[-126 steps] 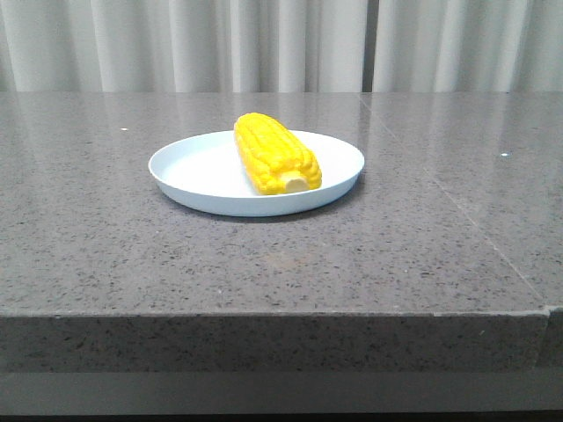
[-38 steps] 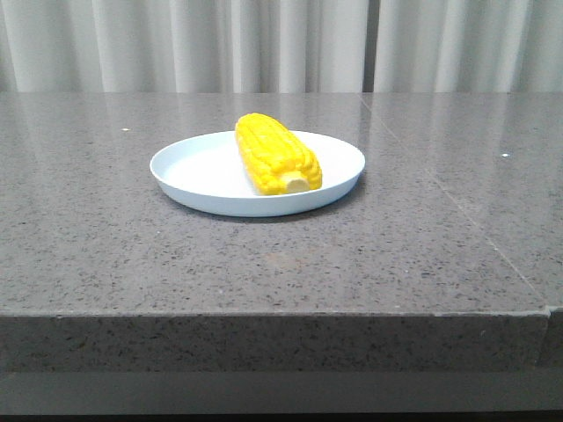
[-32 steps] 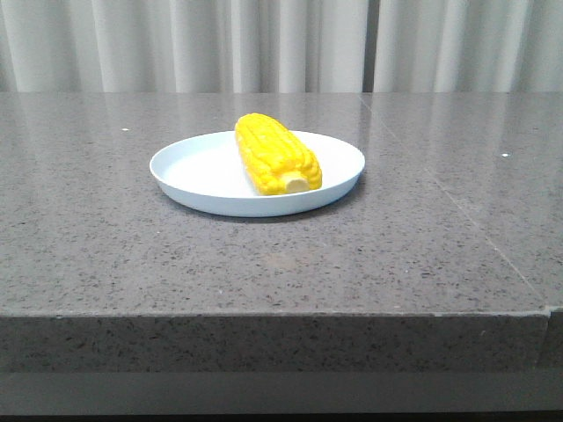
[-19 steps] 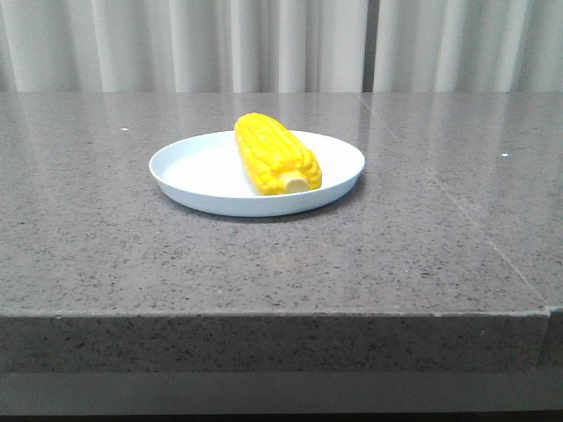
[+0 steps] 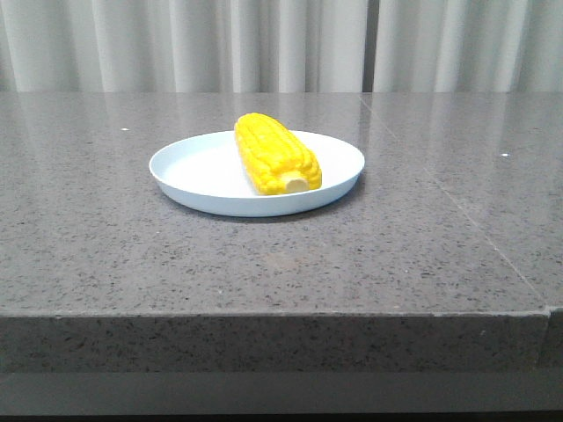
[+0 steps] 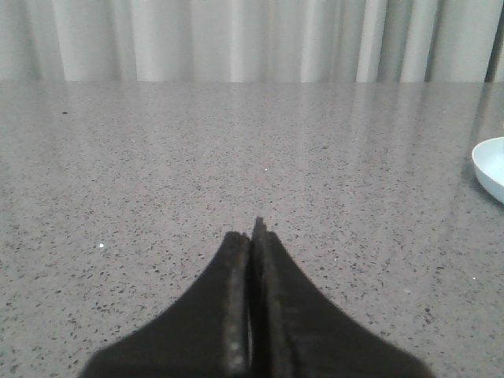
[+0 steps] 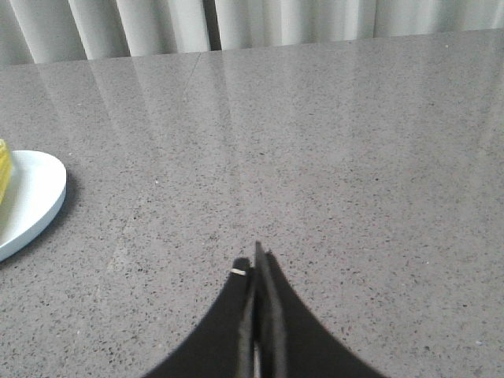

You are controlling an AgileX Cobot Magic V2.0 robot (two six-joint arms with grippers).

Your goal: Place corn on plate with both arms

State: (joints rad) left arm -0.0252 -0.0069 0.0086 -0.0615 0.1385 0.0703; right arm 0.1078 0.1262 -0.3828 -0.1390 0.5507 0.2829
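**Clerk:** Entry one, changes against the earlier front views?

**Checker:** None recorded. The corn point(image 5: 276, 165) lay in the same spot on the plate point(image 5: 193, 171), and the plate sat at the same place on the table point(image 5: 281, 264) as in all four earlier pictures. No arm showed in the front view then or at this moment.

**Clerk:** Entry two, counts.

**Checker:** Corn: one, yellow, lying on the right half of the plate, pale cut end toward the camera, the other end pointing away toward the far rim. Plate: one, pale blue-white, resting flat on the table a little left of centre. Table: one, grey speckled stone. Curtain point(image 5: 281, 44): one, pale, pleated, behind the table. Claws: two.

**Clerk:** State of the claws?

**Checker:** Left claw point(image 6: 253, 236): clenched, fingers pressed together, nothing between them, well above bare table; only a sliver of the plate rim point(image 6: 490, 165) showed at the edge of its view. Right claw point(image 7: 257, 264): likewise clenched on nothing, over bare table, with the plate edge point(image 7: 35, 201) and a strip of corn point(image 7: 4, 177) at the side of its view. Both were well apart from the plate.
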